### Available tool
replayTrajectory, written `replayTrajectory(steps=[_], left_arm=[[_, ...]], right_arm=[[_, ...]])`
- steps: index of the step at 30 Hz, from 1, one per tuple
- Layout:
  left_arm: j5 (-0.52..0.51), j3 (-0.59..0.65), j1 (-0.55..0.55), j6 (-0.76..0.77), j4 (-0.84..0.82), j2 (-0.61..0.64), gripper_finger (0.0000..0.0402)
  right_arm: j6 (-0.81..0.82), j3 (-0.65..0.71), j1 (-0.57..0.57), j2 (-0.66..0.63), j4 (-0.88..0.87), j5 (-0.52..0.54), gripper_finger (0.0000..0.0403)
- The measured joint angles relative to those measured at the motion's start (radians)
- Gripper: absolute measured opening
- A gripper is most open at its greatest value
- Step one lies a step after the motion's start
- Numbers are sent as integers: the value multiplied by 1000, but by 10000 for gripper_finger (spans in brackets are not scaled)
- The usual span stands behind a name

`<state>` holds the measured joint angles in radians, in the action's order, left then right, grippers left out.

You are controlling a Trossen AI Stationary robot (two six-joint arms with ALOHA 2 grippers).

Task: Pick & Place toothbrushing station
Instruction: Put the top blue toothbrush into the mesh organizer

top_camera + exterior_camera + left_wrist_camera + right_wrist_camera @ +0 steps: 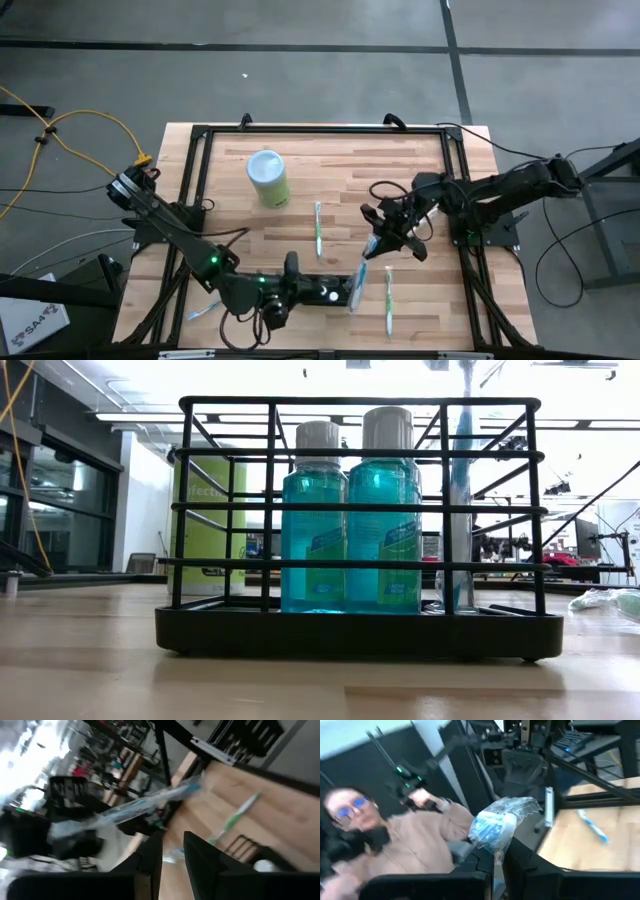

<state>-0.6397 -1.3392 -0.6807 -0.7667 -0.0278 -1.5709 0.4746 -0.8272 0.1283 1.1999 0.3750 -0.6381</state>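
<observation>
Your right gripper (pixel 386 240) is clamped on a plastic-wrapped packet (pixel 501 822) above the tabletop (pixel 300 160). Your left gripper (pixel 343 293) is raised at the near edge, fingers narrowly apart. The toothbrushing station (pixel 360 632), a black wire rack, stands upright holding two blue bottles (pixel 314 530)

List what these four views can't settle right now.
- High view: toothbrushing station mostly covered by the left gripper; slots unreadable.
- Left wrist view: wrapped item motion-blurred; contents unclear.
- Right wrist view: right gripper shut on a plastic-wrapped pack; contents unclear.
- Low view: black wire rack with blue bottles blocks the table behind it.
</observation>
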Motion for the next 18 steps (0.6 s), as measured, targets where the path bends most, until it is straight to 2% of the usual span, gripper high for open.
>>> replayTrajectory(steps=[3, 6, 10, 13, 16, 18], left_arm=[[8, 0, 0, 89, -46, 7, 73], [10, 2, 0, 159, -91, 6, 73], [-11, 20, 0, 245, -129, 6, 73], [-58, 49, 0, 270, -129, 7, 72], [-62, 91, 0, 296, -128, 17, 72], [-61, 124, 0, 325, -104, 34, 72]], right_arm=[[-138, -79, -12, 0, -204, 18, 9], [-277, -144, -11, 0, -385, 93, 9], [-373, -179, -11, -1, -425, 142, 9], [-412, -195, -11, -11, -442, 146, 9], [-455, -203, -38, -21, -507, 155, 9], [-483, -201, -72, -26, -547, 120, 9]])
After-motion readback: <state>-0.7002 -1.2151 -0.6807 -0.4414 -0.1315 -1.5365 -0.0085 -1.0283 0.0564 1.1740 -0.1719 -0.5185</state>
